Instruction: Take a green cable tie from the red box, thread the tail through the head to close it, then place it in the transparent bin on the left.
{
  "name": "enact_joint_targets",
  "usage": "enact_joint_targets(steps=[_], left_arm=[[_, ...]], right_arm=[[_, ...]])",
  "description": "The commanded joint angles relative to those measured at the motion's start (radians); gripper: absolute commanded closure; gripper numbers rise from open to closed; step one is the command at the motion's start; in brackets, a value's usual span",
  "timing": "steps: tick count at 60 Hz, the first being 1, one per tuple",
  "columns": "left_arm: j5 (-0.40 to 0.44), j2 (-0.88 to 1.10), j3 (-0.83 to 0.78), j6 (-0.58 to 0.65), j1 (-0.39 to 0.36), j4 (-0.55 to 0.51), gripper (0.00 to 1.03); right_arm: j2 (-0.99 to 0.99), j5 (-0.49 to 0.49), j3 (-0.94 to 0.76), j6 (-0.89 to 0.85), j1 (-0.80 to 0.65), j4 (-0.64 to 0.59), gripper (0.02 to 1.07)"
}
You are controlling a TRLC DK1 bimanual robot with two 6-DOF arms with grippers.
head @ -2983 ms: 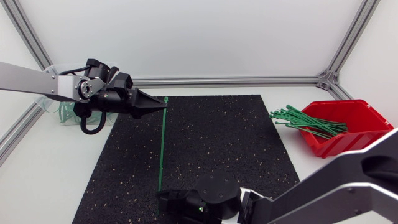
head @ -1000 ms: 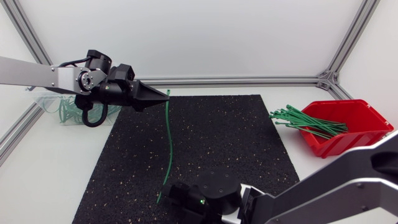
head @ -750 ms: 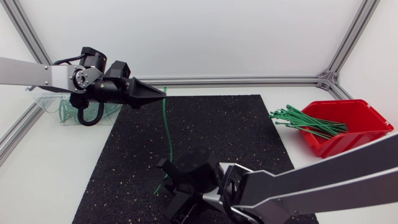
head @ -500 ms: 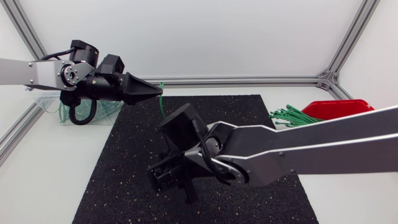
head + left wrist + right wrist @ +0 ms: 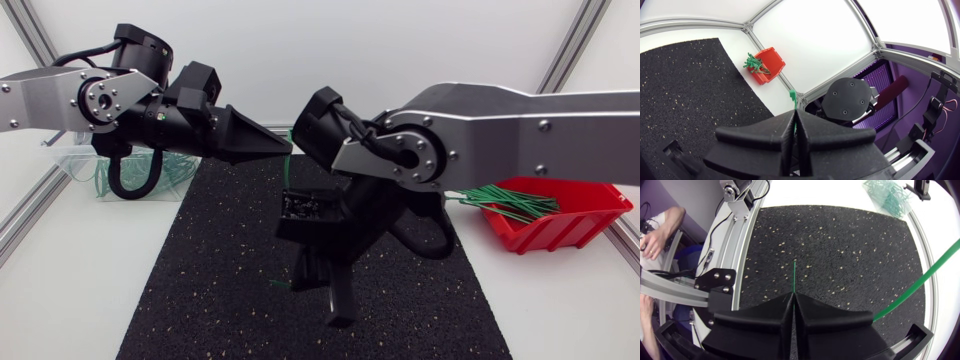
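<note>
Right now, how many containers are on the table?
2. The red box at the right edge, green cable ties sticking out; the transparent bin at the far left, partly behind the left arm. The arms may hide more.

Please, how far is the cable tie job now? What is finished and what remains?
Done: one green cable tie is out of the red box. In hand: the left gripper is shut on one end, the right gripper on the thin tail. Left: the tail is not yet through the head, and the tie is not in the transparent bin.
</note>
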Motion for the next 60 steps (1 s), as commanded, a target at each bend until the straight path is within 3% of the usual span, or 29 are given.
enact_joint_targets(steps=[1,10,25,40,60], left_arm=[[-0.016,-0.028,-0.011,-0.038,-0.034,-0.006,1.00],[-0.044,-0.049,-0.006,-0.081,-0.076,0.003,1.00],[-0.044,-0.072,-0.057,-0.090,-0.082,0.037,1.00],[-0.037,-0.087,-0.132,-0.090,-0.013,0.127,1.00],[-0.001,-0.107,-0.155,-0.087,0.055,0.224,1.00]], right_arm=[[-0.039,-0.025,0.026,0.046,-0.011,-0.060,1.02],[-0.079,-0.132,0.086,0.086,-0.060,-0.195,1.02],[-0.062,-0.275,0.130,0.178,-0.145,-0.272,1.02],[-0.053,-0.362,0.198,0.247,-0.189,-0.315,1.02],[-0.016,-0.396,0.264,0.621,-0.215,-0.296,1.02]])
